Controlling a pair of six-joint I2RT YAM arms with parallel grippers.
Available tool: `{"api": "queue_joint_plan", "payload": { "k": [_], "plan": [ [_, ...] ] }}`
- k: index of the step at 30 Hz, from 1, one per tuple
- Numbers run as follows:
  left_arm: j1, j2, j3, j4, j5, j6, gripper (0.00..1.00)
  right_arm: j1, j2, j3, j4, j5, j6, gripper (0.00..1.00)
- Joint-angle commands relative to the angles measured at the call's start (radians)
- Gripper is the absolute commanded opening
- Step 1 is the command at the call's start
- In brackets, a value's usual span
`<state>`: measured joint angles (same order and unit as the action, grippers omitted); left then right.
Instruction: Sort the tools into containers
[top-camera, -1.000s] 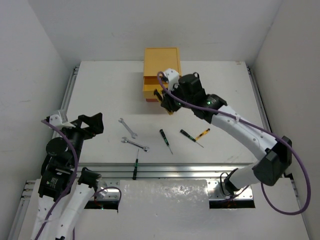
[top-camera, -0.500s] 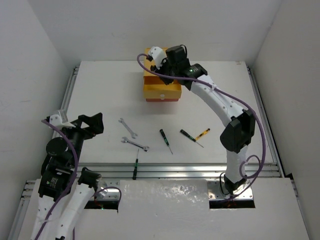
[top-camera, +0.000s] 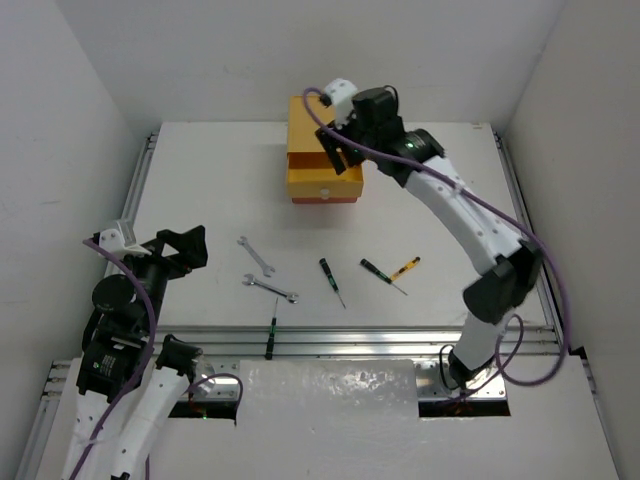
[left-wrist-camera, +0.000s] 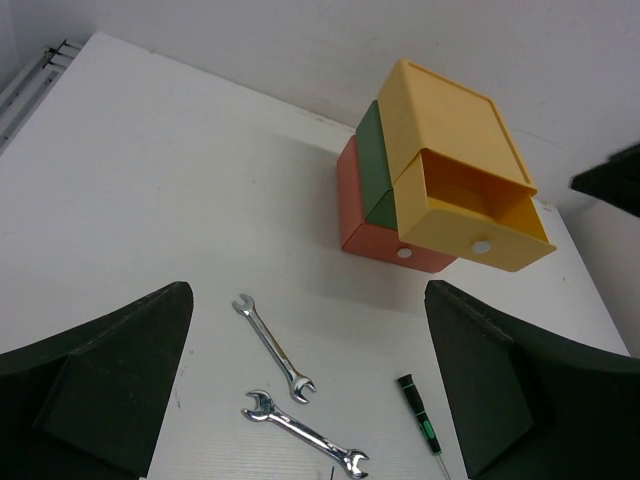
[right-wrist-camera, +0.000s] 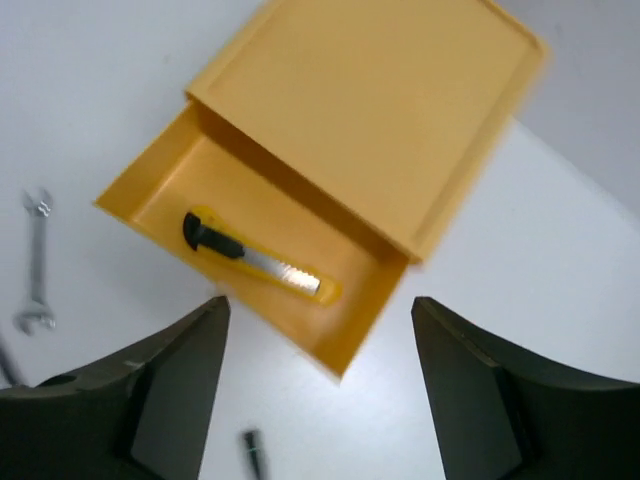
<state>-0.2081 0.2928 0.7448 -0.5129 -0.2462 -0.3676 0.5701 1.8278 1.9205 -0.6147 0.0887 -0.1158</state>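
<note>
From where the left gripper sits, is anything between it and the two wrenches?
Nothing visible. The open left gripper looks at both wrenches over bare table; the black-handled screwdriver lies off to their right.

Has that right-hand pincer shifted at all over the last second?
Yes. In the top view the right pincer moved farther back. It was at the near right corner of the open yellow drawer, and now it hangs above that drawer.

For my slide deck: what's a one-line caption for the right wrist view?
Open right end effector above the pulled-out yellow drawer, a yellow-and-black cutter lying inside.
</note>
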Motion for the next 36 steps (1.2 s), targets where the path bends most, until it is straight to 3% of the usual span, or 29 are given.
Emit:
{"api": "queue_joint_plan", "payload": {
  "k": [1, 4, 7, 10, 17, 26, 30, 33, 36],
  "plan": [
    [0.009, 0.002, -0.001, 0.037, 0.004, 0.004, 1.00, -0.051, -0.229, -0.154, -0.091, 0.238, 0.421, 0.76],
    [0.010, 0.002, -0.001, 0.037, 0.005, 0.004, 1.00, -0.119, -0.426, -0.641, 0.051, 0.312, 0.581, 0.84],
    [0.010, 0.002, -0.001, 0.037, 0.008, 0.004, 1.00, -0.200, -0.521, -0.875, 0.108, 0.345, 0.730, 0.84],
    [0.010, 0.002, 0.001, 0.036, 0.007, 0.004, 1.00, -0.219, -0.533, -1.006, 0.144, 0.411, 0.844, 0.82],
    [0.010, -0.006, -0.001, 0.036, 0.002, 0.002, 1.00, -0.219, -0.434, -1.146, 0.246, 0.396, 1.047, 0.77],
    [0.009, -0.003, 0.001, 0.036, 0.005, 0.004, 1.00, -0.219, -0.254, -1.091, 0.260, 0.371, 1.137, 0.66],
    [0.009, -0.009, -0.001, 0.037, 0.007, 0.004, 1.00, -0.216, -0.257, -1.159, 0.289, 0.367, 1.212, 0.58],
    [0.009, -0.011, -0.001, 0.037, 0.010, 0.004, 1.00, -0.216, -0.245, -1.183, 0.303, 0.365, 1.242, 0.44],
    [0.009, -0.007, -0.001, 0.037, 0.010, 0.004, 1.00, -0.216, -0.214, -1.177, 0.291, 0.361, 1.259, 0.40]
  ]
}}
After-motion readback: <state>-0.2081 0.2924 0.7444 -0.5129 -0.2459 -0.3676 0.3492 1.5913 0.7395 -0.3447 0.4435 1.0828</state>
